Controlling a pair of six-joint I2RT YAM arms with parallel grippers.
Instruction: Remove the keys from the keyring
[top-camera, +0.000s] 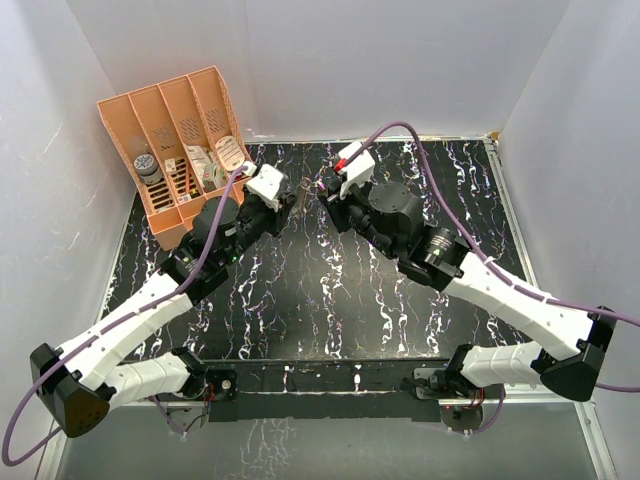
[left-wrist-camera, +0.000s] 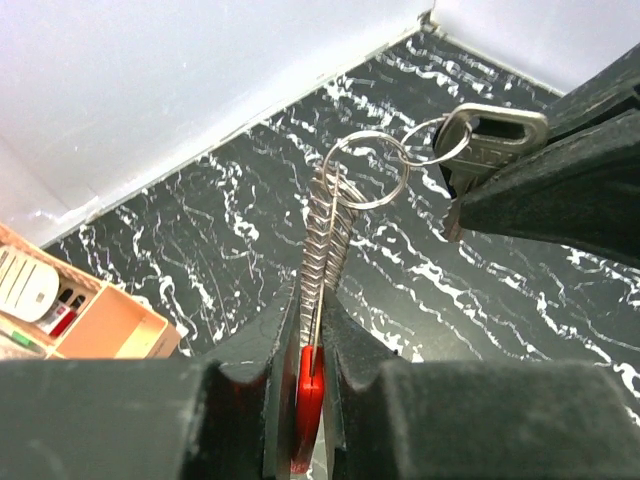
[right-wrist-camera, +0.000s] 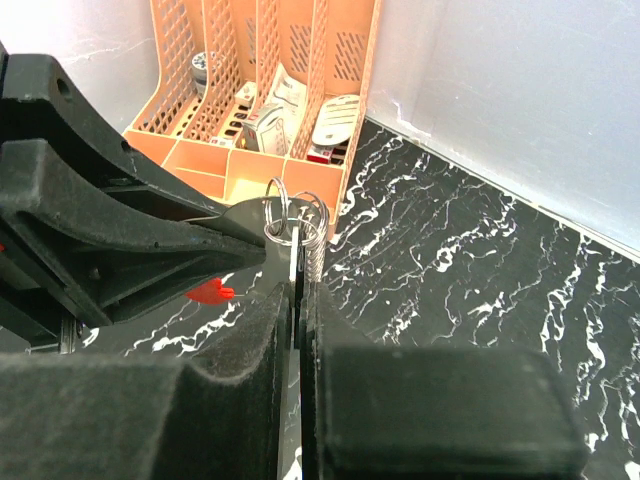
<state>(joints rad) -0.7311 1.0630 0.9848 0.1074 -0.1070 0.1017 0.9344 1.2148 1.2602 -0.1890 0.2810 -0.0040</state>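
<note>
Your left tool (left-wrist-camera: 312, 330) is closed on the keyring (left-wrist-camera: 309, 395), pinching its flat red tag edge-on between the two pads. A ribbed silvery strip rises out of that grip toward the far wall. At its far end hangs the thin wire ring (left-wrist-camera: 368, 170), which sits just right of your left fingertips. A smaller loop links that ring to the key (left-wrist-camera: 495, 140), which lies further right. The key's silver head is pinched in your right tool (right-wrist-camera: 300, 300), whose pads are pressed together on it. The key meets that wrist camera edge-on as a thin blade. The keyring and key therefore span the short gap between the two tools, and they appear to hang clear of the black marbled worktop (top-camera: 330, 300), though the height is hard to judge.

The key's face is too blurred for you to read any stamping. The labels on the items in the peach organiser (right-wrist-camera: 180, 60), at the far left corner, are too small to read.

Your left arm (top-camera: 130, 320) reaches from its near-left base up and inward. Your right arm (top-camera: 500, 290) mirrors it from the near right. The tools meet tip to tip at the far centre.
</note>
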